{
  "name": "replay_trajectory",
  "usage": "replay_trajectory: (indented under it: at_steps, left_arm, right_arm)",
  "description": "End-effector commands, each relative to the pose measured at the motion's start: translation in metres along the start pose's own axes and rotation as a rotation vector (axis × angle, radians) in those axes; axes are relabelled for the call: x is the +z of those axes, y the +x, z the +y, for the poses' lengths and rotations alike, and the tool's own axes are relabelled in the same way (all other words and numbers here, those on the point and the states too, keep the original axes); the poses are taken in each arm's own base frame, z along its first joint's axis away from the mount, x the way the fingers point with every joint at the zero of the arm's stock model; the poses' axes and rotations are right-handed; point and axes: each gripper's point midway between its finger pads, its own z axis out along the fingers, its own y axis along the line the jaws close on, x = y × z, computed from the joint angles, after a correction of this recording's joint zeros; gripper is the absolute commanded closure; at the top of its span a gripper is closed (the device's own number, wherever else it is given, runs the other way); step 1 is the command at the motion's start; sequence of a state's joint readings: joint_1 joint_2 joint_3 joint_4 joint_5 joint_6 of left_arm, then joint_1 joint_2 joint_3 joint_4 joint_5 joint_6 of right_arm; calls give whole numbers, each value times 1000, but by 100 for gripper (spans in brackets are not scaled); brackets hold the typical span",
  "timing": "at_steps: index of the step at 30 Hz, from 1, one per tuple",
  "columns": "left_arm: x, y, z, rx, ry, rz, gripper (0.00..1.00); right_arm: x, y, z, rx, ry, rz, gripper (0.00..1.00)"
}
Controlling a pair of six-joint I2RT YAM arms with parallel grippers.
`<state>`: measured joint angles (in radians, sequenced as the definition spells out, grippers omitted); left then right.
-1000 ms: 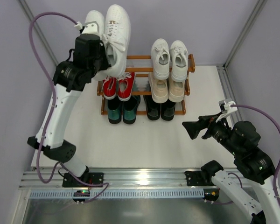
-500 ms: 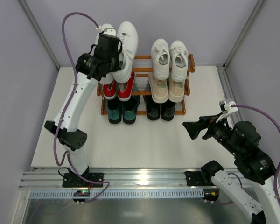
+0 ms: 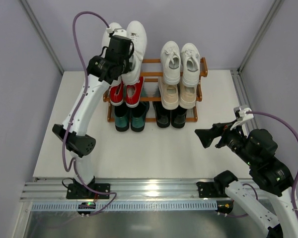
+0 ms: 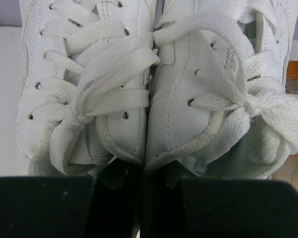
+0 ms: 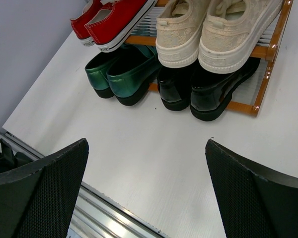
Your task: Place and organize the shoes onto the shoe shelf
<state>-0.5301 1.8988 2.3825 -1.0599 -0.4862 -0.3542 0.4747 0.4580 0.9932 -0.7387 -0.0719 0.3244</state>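
Observation:
My left gripper (image 3: 120, 49) is shut on a pair of white sneakers (image 3: 134, 37), its fingers pinching the two inner heel collars together (image 4: 145, 153). The pair hangs over the left end of the shoe shelf (image 3: 203, 67). On the shelf's top tier, at the right, stands another white pair (image 3: 180, 62). Red sneakers (image 3: 125, 91) and beige sneakers (image 3: 179, 94) fill the middle tier. Green loafers (image 3: 130, 117) and black loafers (image 3: 170, 116) sit on the bottom tier. My right gripper (image 3: 204, 136) is open and empty above the table, in front of the shelf's right end (image 5: 268, 69).
A metal rail (image 3: 149, 191) runs along the near table edge. Slanted frame posts (image 3: 39, 34) and grey walls close in both sides. White tabletop (image 5: 154, 148) lies between my right fingers (image 5: 44, 188) and the loafers (image 5: 124, 74).
The left arm has carried the white pair down and a little to the right, still over the shelf's left end. The right arm has not moved.

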Motion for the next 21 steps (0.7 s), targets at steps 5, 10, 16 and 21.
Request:
replay_trajectory:
  at_steps: [5,10,16,21]
  left_arm:
    - [-41,-114,3,-222,34,-397,100]
    - [-41,-111,4,-233,31,-391,74]
    - [-48,-115,10,-246,21,-416,36]
    - [-55,-124,11,-253,28,-446,27]
  right_arm:
    - [-6,-8,1,-2,1,-36,0]
    - [-6,-9,1,-4,3,-38,0]
    - [-6,-9,0,-8,3,-38,0]
    - [-6,-9,0,-8,5,-39,0]
